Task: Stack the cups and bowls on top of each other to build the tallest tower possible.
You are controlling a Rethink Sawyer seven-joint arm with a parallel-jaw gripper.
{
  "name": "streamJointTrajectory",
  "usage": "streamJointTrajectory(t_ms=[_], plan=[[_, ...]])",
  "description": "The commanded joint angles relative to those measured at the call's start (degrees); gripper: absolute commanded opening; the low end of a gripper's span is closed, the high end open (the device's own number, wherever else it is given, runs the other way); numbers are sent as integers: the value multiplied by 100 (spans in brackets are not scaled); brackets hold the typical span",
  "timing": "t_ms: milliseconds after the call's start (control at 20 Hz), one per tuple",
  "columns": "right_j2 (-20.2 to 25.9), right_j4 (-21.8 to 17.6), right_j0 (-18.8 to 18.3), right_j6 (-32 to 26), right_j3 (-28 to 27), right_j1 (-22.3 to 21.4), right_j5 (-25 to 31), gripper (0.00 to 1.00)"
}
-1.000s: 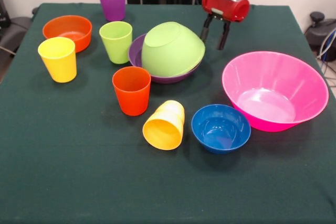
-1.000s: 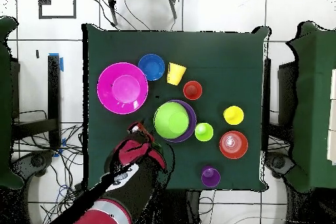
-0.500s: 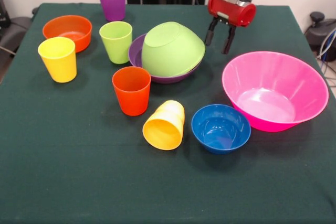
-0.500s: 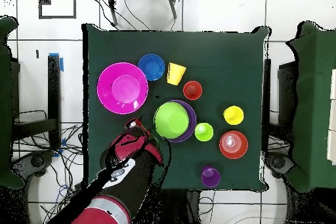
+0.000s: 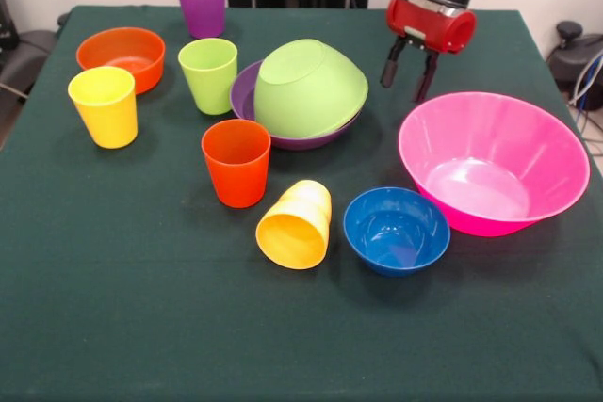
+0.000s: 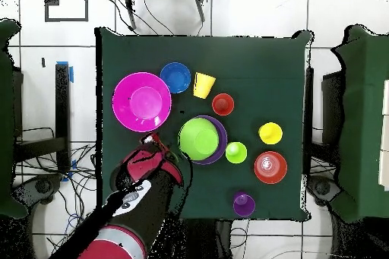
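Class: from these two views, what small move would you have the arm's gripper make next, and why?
Probably lower the open gripper toward the near rim of the large glossy pink plastic bowl. It hangs empty above the green cloth between that bowl and the overturned lime green plastic bowl, and the widest bowl suits a tower's base.
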Motion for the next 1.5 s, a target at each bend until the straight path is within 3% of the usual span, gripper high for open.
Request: streamJointTrajectory(t_ms=[50, 900, 1300, 1500], plan=[[664, 354, 130, 23, -538, 63, 803, 100], [820, 365, 14, -107, -513, -377, 1253, 100], [760, 270, 17, -173, -619, -134, 1236, 100], [876, 195, -137, -281, -456, -388, 1323, 100]])
